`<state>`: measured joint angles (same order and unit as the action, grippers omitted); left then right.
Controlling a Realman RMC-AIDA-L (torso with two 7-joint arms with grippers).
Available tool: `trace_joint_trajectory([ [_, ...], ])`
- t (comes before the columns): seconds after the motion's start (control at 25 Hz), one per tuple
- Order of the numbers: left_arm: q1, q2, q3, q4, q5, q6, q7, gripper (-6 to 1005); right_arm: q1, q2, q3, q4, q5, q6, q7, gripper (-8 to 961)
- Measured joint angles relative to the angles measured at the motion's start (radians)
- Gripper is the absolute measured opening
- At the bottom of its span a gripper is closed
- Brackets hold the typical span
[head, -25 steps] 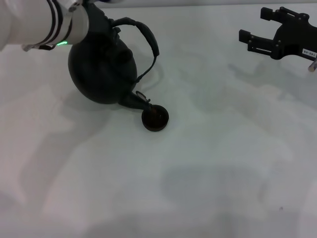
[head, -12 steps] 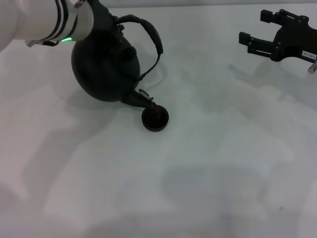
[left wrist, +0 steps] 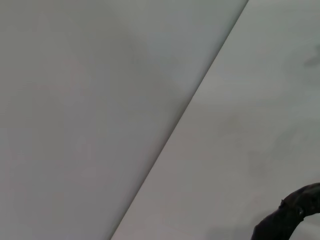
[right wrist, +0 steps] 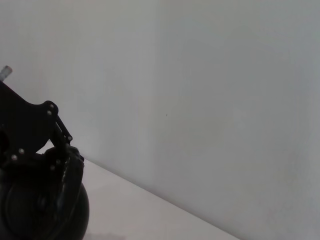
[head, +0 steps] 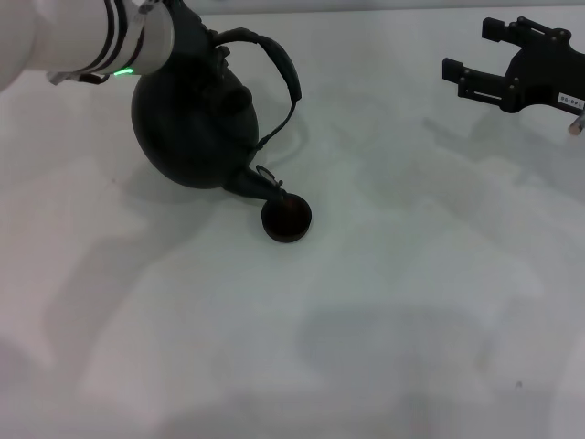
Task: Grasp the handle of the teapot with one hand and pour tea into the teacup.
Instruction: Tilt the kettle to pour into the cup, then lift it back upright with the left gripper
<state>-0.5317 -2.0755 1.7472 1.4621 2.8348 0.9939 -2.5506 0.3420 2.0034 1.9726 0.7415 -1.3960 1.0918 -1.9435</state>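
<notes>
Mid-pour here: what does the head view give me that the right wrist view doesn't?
Only the head view shows the spout tipped down at the teacup, the arched handle, and the right gripper parked open at the far right. Only the right wrist view shows the left gripper side-on, set against the teapot with the bare wall behind. Both show the teapot, and the left arm on it.

- Left arm (head: 64, 37): white cylindrical casing, black bands, a lit green indicator (near the wrist).
- Right gripper (head: 484, 55): matte black linkage fingers, small screws, a white label with dark print.
</notes>
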Motion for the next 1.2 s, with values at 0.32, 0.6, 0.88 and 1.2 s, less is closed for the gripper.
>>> trace_joint_trajectory([
  [0.32,0.002,0.001,0.0,0.006,0.0,0.013,0.001,124,-0.004,-0.001,0.021,-0.001,-0.003,-0.007,0.0,845],
  [0.6,0.004,0.003,0.0,0.009,0.0,0.025,0.002,124,-0.008,-0.005,0.031,-0.002,-0.004,-0.007,0.0,845],
  [0.88,0.004,0.007,-0.008,0.019,0.0,0.041,0.005,124,-0.008,-0.005,0.036,-0.002,-0.007,-0.007,0.0,845],
  [1.2,-0.001,0.006,-0.008,0.019,0.001,0.05,0.017,123,-0.008,-0.005,0.036,-0.002,-0.008,-0.007,0.0,845],
])
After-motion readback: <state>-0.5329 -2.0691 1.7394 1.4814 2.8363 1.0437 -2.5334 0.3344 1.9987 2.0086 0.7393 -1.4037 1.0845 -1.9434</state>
